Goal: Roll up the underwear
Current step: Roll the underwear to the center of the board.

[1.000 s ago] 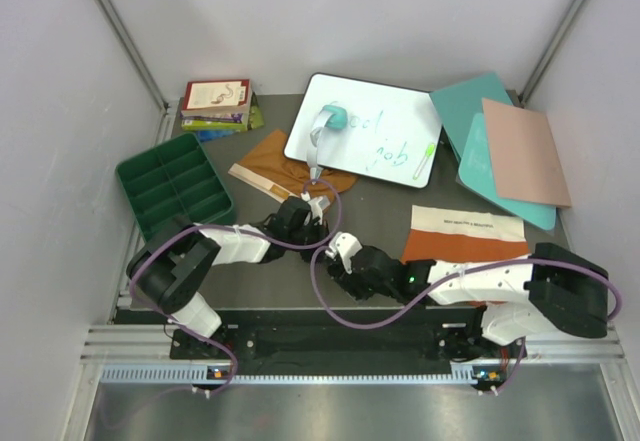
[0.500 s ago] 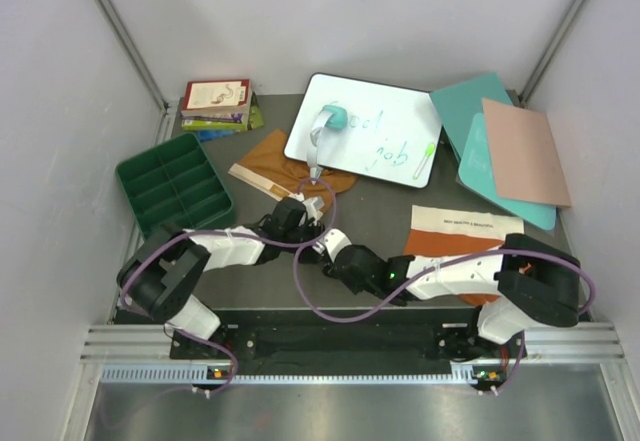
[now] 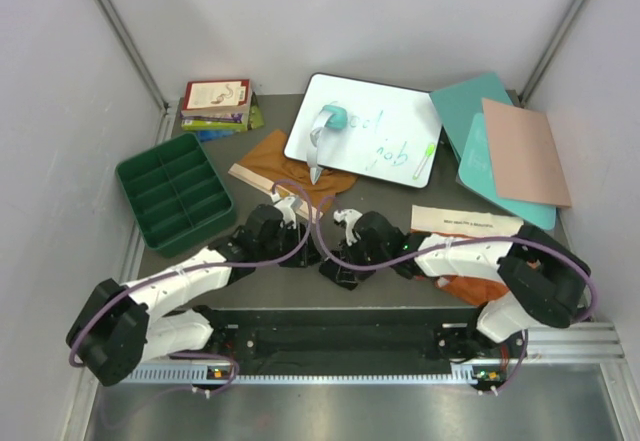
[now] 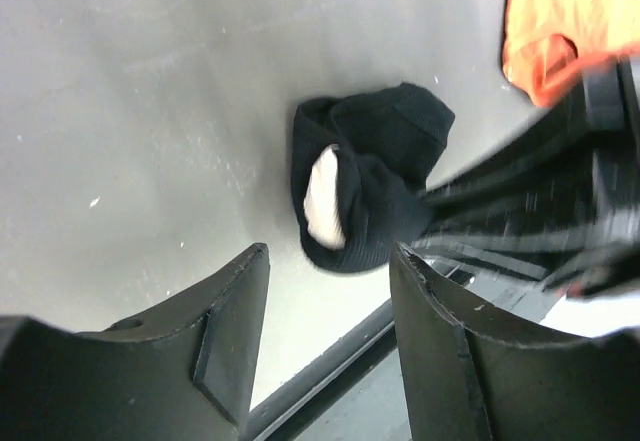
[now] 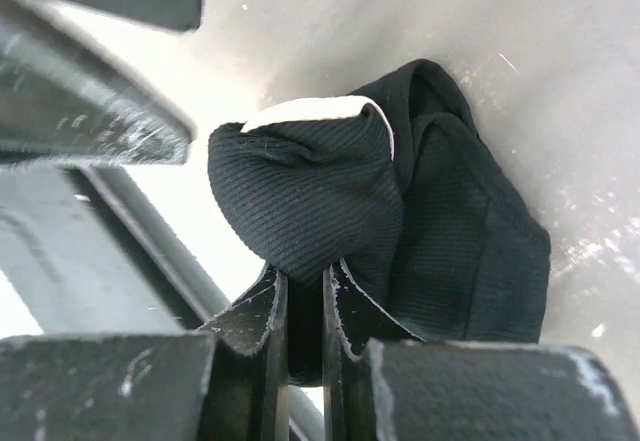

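My right gripper (image 5: 305, 281) pinches only a thin fold of the black briefs (image 5: 320, 191) at lower centre. My left gripper (image 4: 328, 257) gapes empty, so I judge a tug could unroll them.

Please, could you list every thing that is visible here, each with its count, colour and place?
books: one stack, mixed colours, far left corner
tray: one, green, left side
whiteboard: one, white, far middle
eraser: one, teal, on the whiteboard
marker: one, green, at the whiteboard's right edge
boards: three, one pink over two teal, far right
tan briefs: one, partly under the whiteboard
orange briefs: one, pale waistband, under the right arm
black briefs: one, bunched, near middle
left fingers: open, empty, near the black briefs
right fingers: shut on the black briefs
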